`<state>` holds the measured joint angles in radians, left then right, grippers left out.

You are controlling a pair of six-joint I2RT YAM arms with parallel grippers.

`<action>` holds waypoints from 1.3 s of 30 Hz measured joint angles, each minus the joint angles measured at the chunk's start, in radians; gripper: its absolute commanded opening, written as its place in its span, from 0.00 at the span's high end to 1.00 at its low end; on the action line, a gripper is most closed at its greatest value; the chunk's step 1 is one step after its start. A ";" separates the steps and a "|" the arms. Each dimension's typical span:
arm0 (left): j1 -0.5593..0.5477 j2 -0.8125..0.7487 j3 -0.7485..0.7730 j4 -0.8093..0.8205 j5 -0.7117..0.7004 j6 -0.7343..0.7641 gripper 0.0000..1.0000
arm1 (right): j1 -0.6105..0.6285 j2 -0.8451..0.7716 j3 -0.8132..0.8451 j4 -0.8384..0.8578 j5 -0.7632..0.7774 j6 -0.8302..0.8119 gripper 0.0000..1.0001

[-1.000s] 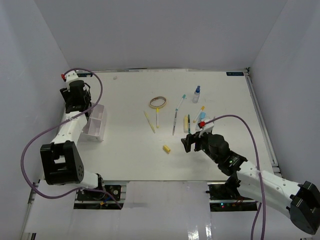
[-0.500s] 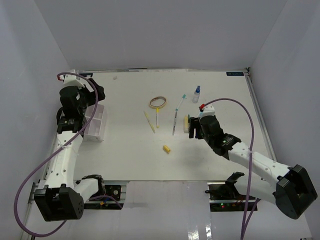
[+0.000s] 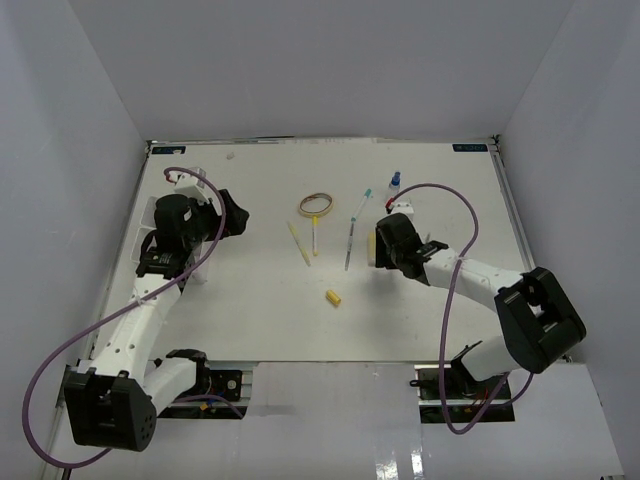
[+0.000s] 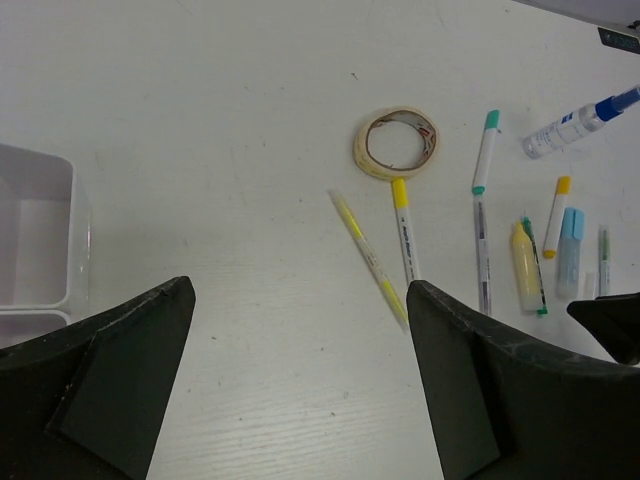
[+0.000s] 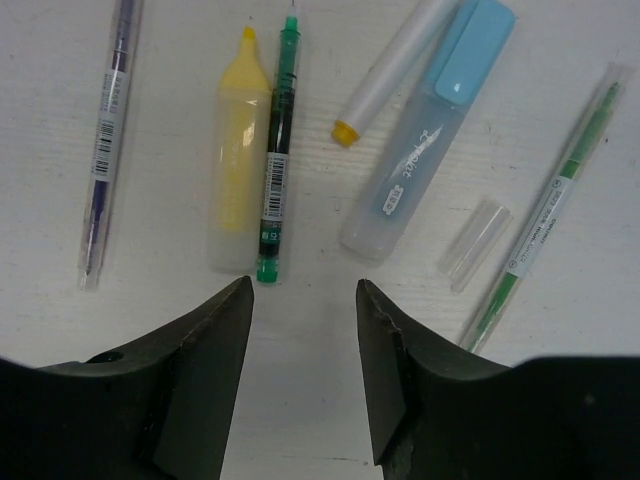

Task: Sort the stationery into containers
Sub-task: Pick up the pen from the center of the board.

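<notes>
Just beyond right fingers (image 5: 200,400) (spread apart), green pen (image 5: 277,150) beside yellow highlighter (image 5: 238,160), left fingers (image 4: 110,390) apart too

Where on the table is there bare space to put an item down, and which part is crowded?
Bare: the wide patch between the white translucent divided tray and the thin yellow pen; also the far strip beyond the tan tape ring. Crowded: under the closing right gripper, from the fat yellow highlighter to the light-blue-capped clear marker.
</notes>
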<state>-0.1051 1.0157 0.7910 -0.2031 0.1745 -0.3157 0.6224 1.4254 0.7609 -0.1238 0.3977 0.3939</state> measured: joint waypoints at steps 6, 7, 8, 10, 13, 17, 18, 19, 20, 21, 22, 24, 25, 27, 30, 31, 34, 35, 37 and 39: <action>-0.016 -0.010 0.000 0.001 0.018 -0.003 0.02 | -0.002 0.063 0.013 -0.004 0.000 0.021 0.54; -0.017 -0.010 0.000 0.001 0.019 -0.004 0.02 | -0.002 0.073 0.018 -0.004 0.000 0.022 0.54; -0.017 -0.010 0.000 0.001 0.021 -0.004 0.02 | -0.002 0.082 0.021 -0.003 0.000 0.023 0.54; -0.017 -0.010 0.000 0.001 0.023 -0.005 0.02 | -0.002 0.099 0.027 -0.002 0.000 0.024 0.54; -0.017 -0.010 0.000 0.001 0.024 -0.005 0.02 | -0.002 0.124 0.041 0.000 -0.001 0.025 0.55; -0.017 -0.010 0.000 0.001 0.024 -0.007 0.02 | -0.002 0.154 0.063 0.002 -0.002 0.026 0.55; -0.017 -0.010 0.000 0.001 0.024 -0.007 0.02 | -0.002 0.161 0.069 0.003 -0.004 0.026 0.55; -0.017 -0.010 0.000 0.001 0.024 -0.007 0.02 | -0.002 0.168 0.073 0.008 -0.005 0.026 0.55; -0.017 -0.010 0.000 0.001 0.024 -0.008 0.02 | -0.002 0.176 0.076 0.013 -0.005 0.026 0.55; -0.017 -0.010 0.000 0.001 0.024 -0.008 0.02 | -0.002 0.184 0.079 0.016 -0.005 0.026 0.55; -0.017 -0.010 0.000 0.001 0.025 -0.008 0.02 | -0.002 0.192 0.081 0.018 -0.006 0.026 0.56; -0.017 -0.010 0.000 0.001 0.024 -0.008 0.02 | -0.002 0.207 0.083 0.022 -0.007 0.026 0.56; -0.017 -0.010 0.000 0.001 0.024 -0.008 0.02 | -0.002 0.213 0.084 0.021 -0.007 0.026 0.57; -0.017 -0.010 0.000 0.001 0.024 -0.008 0.02 | -0.002 0.217 0.085 0.024 -0.007 0.027 0.61; -0.017 -0.010 0.000 0.001 0.025 -0.008 0.02 | -0.002 0.218 0.085 0.026 -0.006 0.030 0.72; -0.017 -0.010 0.000 0.001 0.025 -0.008 0.02 | -0.002 0.218 0.085 0.027 -0.006 0.029 0.73; -0.017 -0.010 0.000 0.001 0.029 -0.009 0.02 | -0.004 0.218 0.085 0.028 -0.003 0.035 0.84; -0.017 -0.010 0.000 0.001 0.035 -0.012 0.02 | -0.005 0.218 0.085 0.028 -0.003 0.036 0.87; -0.017 -0.010 0.000 0.001 0.055 -0.023 0.02 | -0.005 0.215 0.085 0.028 -0.005 0.033 0.92; -0.017 -0.010 0.000 0.001 0.082 -0.040 0.02 | -0.005 0.194 0.073 0.029 -0.010 0.032 0.92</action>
<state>-0.1219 1.0058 0.7910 -0.2024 0.2562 -0.3561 0.6170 1.6196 0.8341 -0.0952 0.3874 0.4255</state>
